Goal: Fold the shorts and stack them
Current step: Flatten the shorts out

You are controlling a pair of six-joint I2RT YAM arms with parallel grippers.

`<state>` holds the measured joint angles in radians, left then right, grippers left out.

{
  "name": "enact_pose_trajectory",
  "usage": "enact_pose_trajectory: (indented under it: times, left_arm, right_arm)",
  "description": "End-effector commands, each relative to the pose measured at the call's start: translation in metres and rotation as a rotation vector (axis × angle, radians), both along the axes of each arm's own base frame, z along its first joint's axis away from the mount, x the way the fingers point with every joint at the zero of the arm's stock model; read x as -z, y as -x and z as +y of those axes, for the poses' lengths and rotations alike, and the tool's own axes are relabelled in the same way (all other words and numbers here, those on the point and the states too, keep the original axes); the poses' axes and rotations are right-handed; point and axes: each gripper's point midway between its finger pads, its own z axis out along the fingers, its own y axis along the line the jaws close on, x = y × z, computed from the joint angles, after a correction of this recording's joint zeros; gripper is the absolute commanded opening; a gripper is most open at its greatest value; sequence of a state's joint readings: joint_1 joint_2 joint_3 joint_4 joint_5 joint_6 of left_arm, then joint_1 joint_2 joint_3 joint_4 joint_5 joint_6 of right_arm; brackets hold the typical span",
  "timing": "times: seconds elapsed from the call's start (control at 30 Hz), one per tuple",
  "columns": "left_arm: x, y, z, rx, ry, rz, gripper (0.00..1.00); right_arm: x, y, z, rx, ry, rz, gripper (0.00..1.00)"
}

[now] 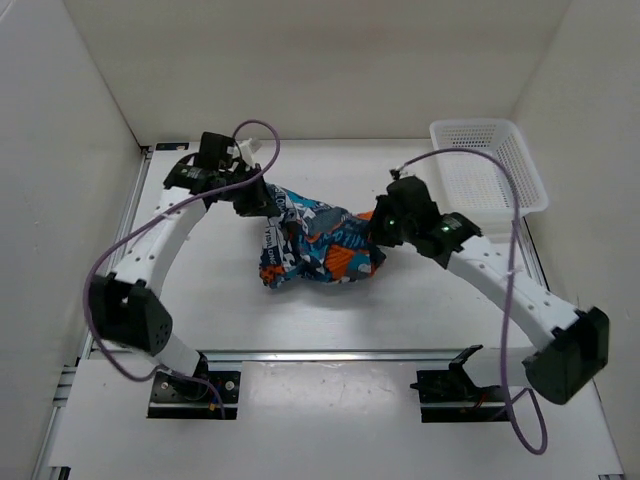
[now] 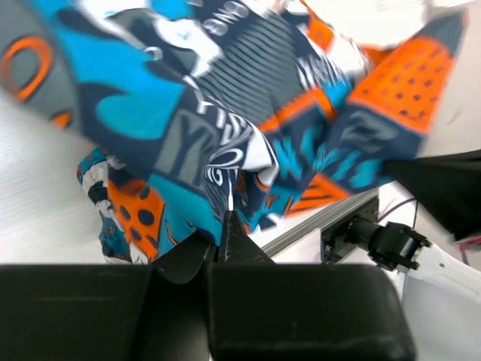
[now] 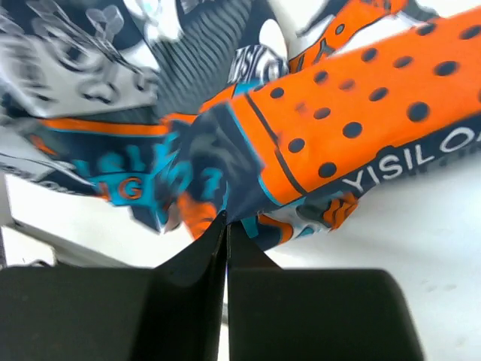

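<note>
the left gripper (image 2: 228,226) is clamping its two fingers tight on a fold of the shorts (image 1: 315,245), the tips meeting with only a thin edge of cloth pinched between them. the right gripper (image 3: 226,226) is gripping in the same way, its fingers drawn to a narrow slit on a navy and orange edge of the fabric.

the top external view is showing the shorts bunched in a crumpled mass between the two grippers, over the middle of the table (image 1: 200,290). the left gripper is holding the far left end and the right gripper the right end. this view is also taking in the white mesh basket (image 1: 475,126), which is sitting at the far right corner, apart from the shorts. it is not showing the fingertips themselves, which the wrist housings are hiding.

the left wrist view is showing the cloth hanging in loose folds in front of the fingers, with an aluminium rail (image 2: 323,222) beyond it. the right wrist view is showing an orange panel with dark dots and white lettering (image 3: 391,162) stretching away to the right. whether the lowest folds are touching the table is not clear.
</note>
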<state>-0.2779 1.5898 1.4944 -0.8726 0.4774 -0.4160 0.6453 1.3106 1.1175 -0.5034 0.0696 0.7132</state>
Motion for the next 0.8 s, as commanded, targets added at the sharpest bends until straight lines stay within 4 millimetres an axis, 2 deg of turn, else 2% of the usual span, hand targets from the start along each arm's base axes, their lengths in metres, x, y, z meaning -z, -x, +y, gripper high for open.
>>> enact_pose_trajectory:
  times: [0.0,0.03,0.07,0.1,0.13,0.17,0.2,0.23,0.3,0.4,0.43,0.47,0.5,0.53,0.57,0.6,0.63,0.67,0.7,0.77]
  left_arm:
    - [-0.074,0.023,0.01,-0.007,0.032,-0.178,0.1]
    - [-0.078,0.031,0.013,-0.013,0.026,-0.178,0.1]
    - [-0.096,0.043,0.015,-0.011,0.034,-0.228,0.1]
    - [-0.102,0.048,0.019,-0.023,0.026,-0.247,0.1]
    - [-0.108,0.055,0.019,-0.015,0.031,-0.26,0.1]
    - [-0.118,0.064,0.023,-0.03,0.037,-0.287,0.1]
    - [-0.123,0.068,0.023,-0.038,0.048,-0.295,0.1]
    - [-0.127,0.072,0.021,-0.035,0.057,-0.301,0.1]
    - [-0.132,0.075,0.019,-0.032,0.07,-0.315,0.1]
    - [-0.114,0.065,0.017,-0.044,0.059,-0.281,0.1]
    - [-0.109,0.06,0.017,-0.052,0.049,-0.276,0.1]
    - [-0.098,0.057,0.015,-0.059,0.041,-0.253,0.1]
    - [-0.089,0.047,0.012,-0.079,0.022,-0.23,0.1]
    - [-0.079,0.043,0.011,-0.078,0.014,-0.208,0.13]
    - [-0.071,0.043,0.002,-0.053,0.007,-0.185,0.2]
    - [-0.057,0.041,-0.005,-0.029,0.005,-0.139,0.31]
    - [-0.053,0.042,-0.01,-0.012,0.008,-0.123,0.42]
    - [-0.053,0.044,-0.013,0.004,0.004,-0.129,0.72]
    - [-0.053,0.043,-0.011,-0.01,-0.023,-0.137,0.86]
    - [-0.053,0.041,0.0,-0.055,-0.069,-0.154,1.0]
  right_arm:
    - [-0.068,0.001,-0.046,0.052,0.125,-0.207,0.0]
    - [-0.077,0.007,-0.055,0.053,0.143,-0.221,0.0]
    - [-0.091,0.009,-0.061,0.059,0.146,-0.254,0.0]
    - [-0.121,0.011,-0.071,0.075,0.146,-0.331,0.0]
    - [-0.13,0.016,-0.076,0.065,0.156,-0.343,0.0]
    - [-0.139,0.012,-0.085,0.087,0.163,-0.362,0.0]
    - [-0.162,0.012,-0.089,0.069,0.157,-0.413,0.0]
    - [-0.167,0.008,-0.089,0.058,0.17,-0.419,0.0]
    - [-0.167,-0.014,-0.091,0.056,0.22,-0.415,0.0]
    - [-0.176,-0.065,-0.078,0.033,0.222,-0.423,0.0]
    - [-0.152,-0.095,-0.067,0.004,0.255,-0.378,0.0]
    - [-0.177,-0.12,-0.067,0.027,0.225,-0.438,0.0]
    - [-0.176,-0.138,-0.06,0.014,0.22,-0.437,0.0]
    - [-0.139,-0.174,-0.043,-0.023,0.225,-0.362,0.02]
    - [-0.129,-0.186,-0.04,-0.032,0.233,-0.321,0.14]
    - [-0.165,-0.203,-0.036,-0.019,0.194,-0.398,0.34]
    - [-0.127,-0.227,-0.03,-0.021,0.208,-0.314,0.62]
    - [-0.119,-0.223,-0.032,-0.01,0.22,-0.255,0.74]
    - [-0.132,-0.227,-0.03,0.003,0.2,-0.281,0.79]
    - [-0.125,-0.22,-0.038,0.022,0.202,-0.246,0.81]
